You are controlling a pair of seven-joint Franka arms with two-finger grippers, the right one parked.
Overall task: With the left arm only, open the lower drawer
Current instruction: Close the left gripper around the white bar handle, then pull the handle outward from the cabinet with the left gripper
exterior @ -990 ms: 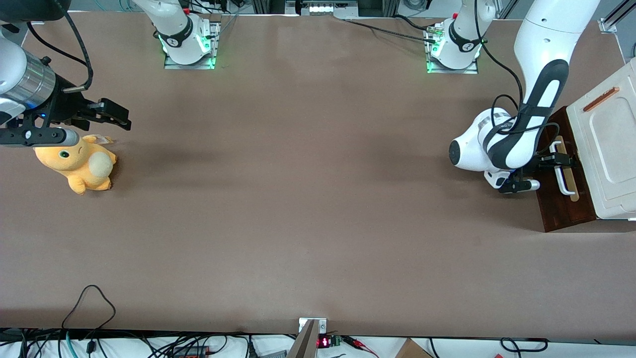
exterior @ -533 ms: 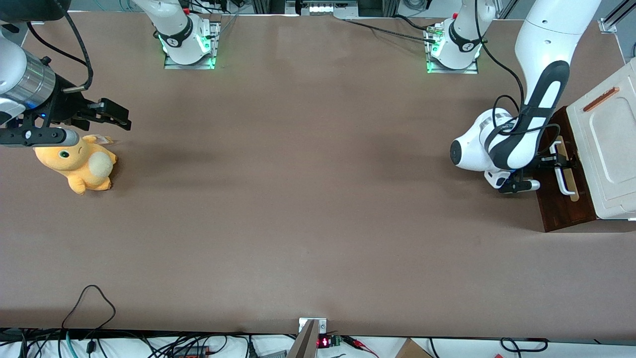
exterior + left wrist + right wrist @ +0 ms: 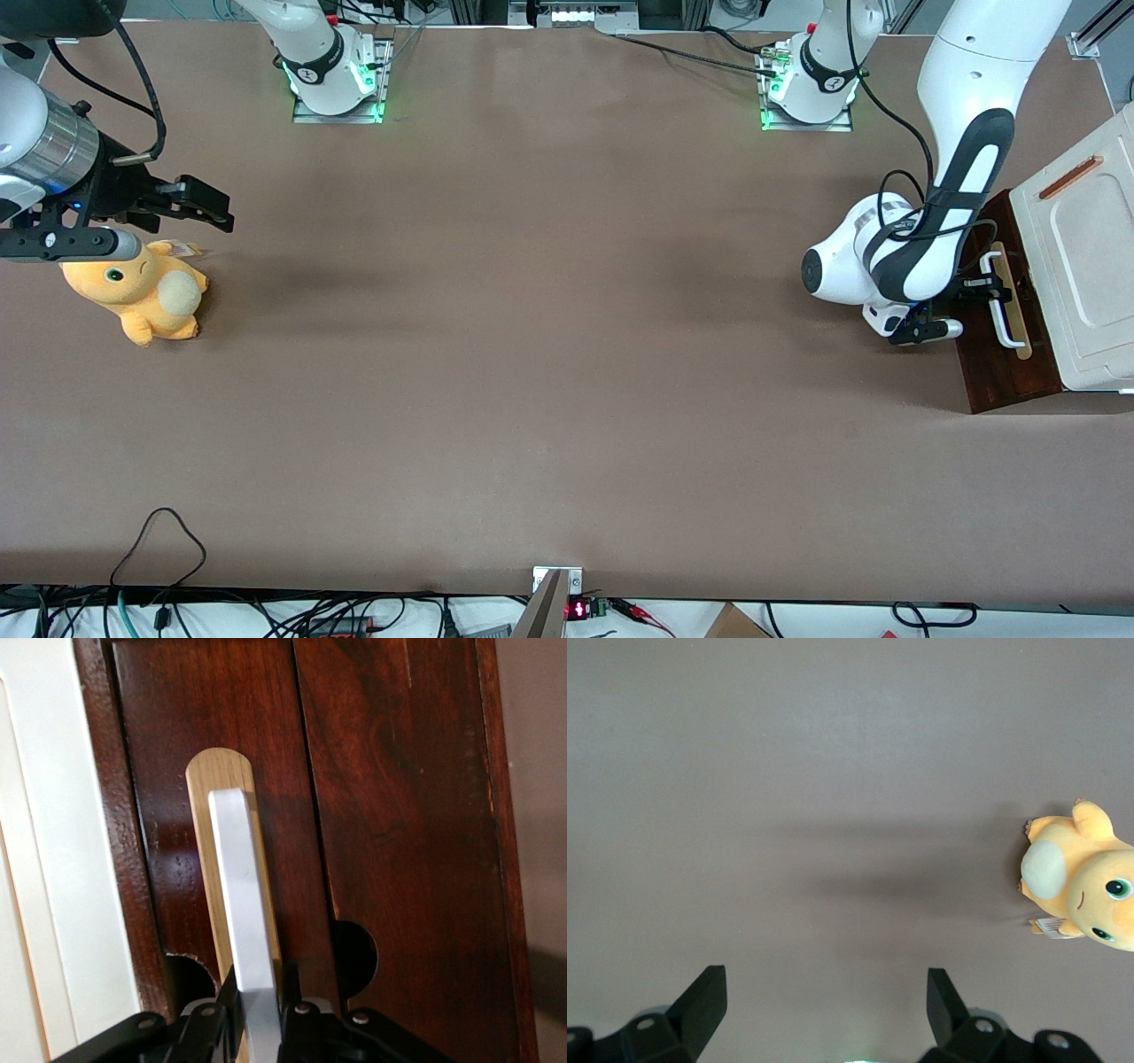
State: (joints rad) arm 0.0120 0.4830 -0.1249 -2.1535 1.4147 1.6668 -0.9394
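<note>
The lower drawer's dark brown front faces the table at the working arm's end, under the cream-white cabinet top. Its white bar handle lies on a tan strip. The left arm's black gripper is at the handle, in front of the drawer. In the left wrist view the gripper is shut on the white handle, with one black finger on each side of the bar. The drawer front looks flush with the panel beside it. The pale tray is hidden.
A yellow plush toy lies toward the parked arm's end of the table and also shows in the right wrist view. A thin copper strip sits on the cabinet top. Cables hang along the table's near edge.
The left arm's wrist has shifted very slightly at the handle. The drawer front shows no visible movement.
</note>
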